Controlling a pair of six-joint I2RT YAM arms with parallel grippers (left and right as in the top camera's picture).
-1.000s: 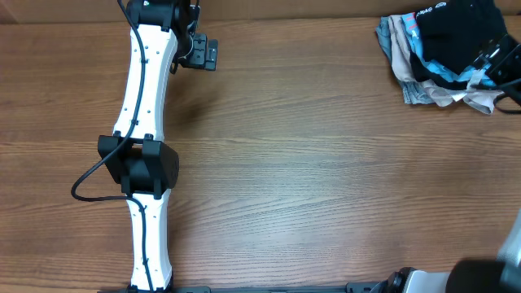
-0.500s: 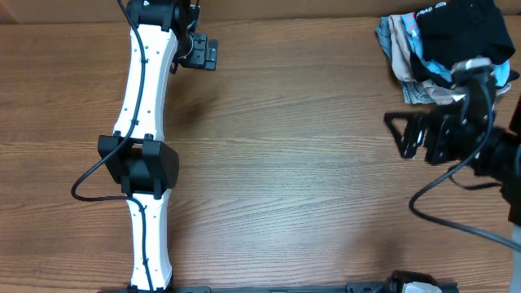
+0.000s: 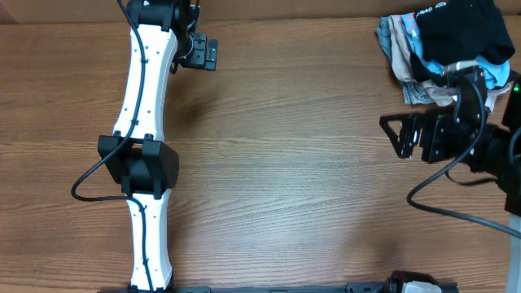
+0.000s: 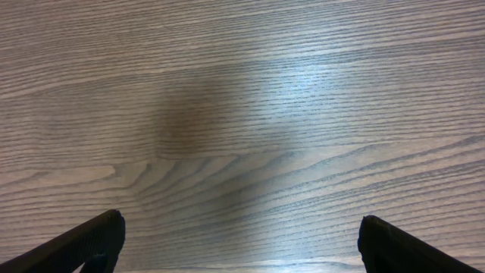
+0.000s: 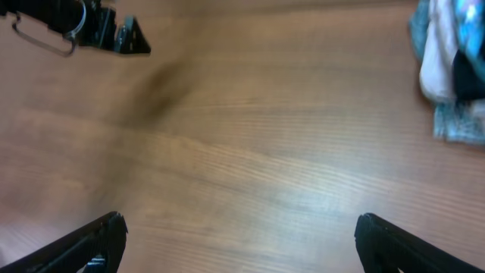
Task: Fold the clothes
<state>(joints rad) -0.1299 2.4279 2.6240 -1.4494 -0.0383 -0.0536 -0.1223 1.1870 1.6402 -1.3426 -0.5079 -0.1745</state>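
The black T-shirt (image 3: 464, 28) lies crumpled on top of a pile at the table's far right corner, with small white print near its top edge. In the right wrist view the pile shows blurred at the right edge, with a dark patch (image 5: 464, 72) in it. My right gripper (image 3: 392, 137) is open and empty over bare wood, below and left of the pile; its fingers (image 5: 239, 227) frame only table. My left gripper (image 3: 207, 54) is at the far left, open and empty (image 4: 241, 227), far from the shirt.
Under the black shirt lie a light blue printed garment (image 3: 423, 49) and beige and grey ones (image 3: 423, 91). The left arm (image 3: 142, 155) stretches from the near edge to the far left. The wooden table (image 3: 293, 179) fills the middle. The left gripper also shows in the right wrist view (image 5: 114, 34).
My right arm has swung in from the far right edge by the pile to over the table, gripper pointing left. The left arm and the pile have not moved.
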